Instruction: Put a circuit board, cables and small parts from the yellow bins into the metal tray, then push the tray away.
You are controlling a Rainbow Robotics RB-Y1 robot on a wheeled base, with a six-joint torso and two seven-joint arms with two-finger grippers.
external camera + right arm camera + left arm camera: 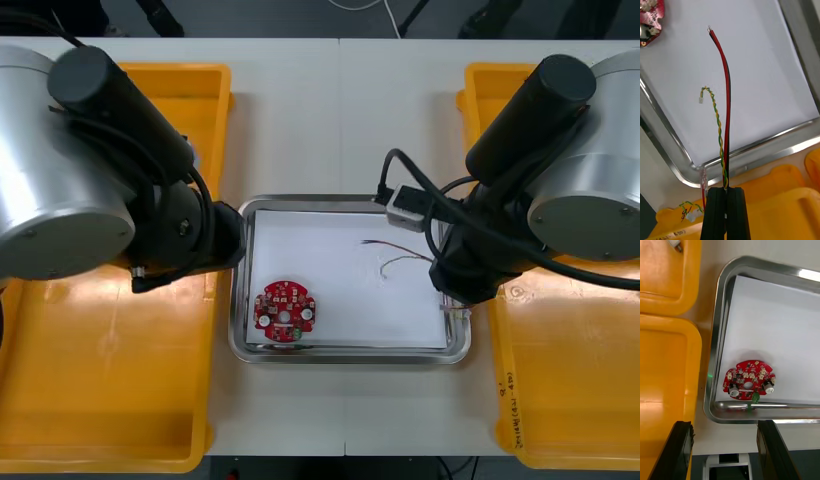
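The metal tray (pixel 238 300), white inside, sits at the middle of the table. A round red circuit board (pixel 283 311) lies in its near left corner. My right gripper (pixel 725 210) is shut on a red and yellow cable (pixel 727 112) just over the tray's near right corner. The cable runs from the fingertips out over the white inside (pixel 400 258), where its twisted yellow strand ends in a small white plug (pixel 700 100). My left gripper (pixel 728 450) is open beside the tray's near left corner, close to the circuit board (pixel 749 381), with nothing between its fingers.
Yellow bins (pixel 100 380) stand left of the tray and yellow bins (pixel 570 380) right of it. The other end of the held cable (pixel 690 210) hangs beside my right fingers. Both arms lean over the tray's side rims (pixel 715 363).
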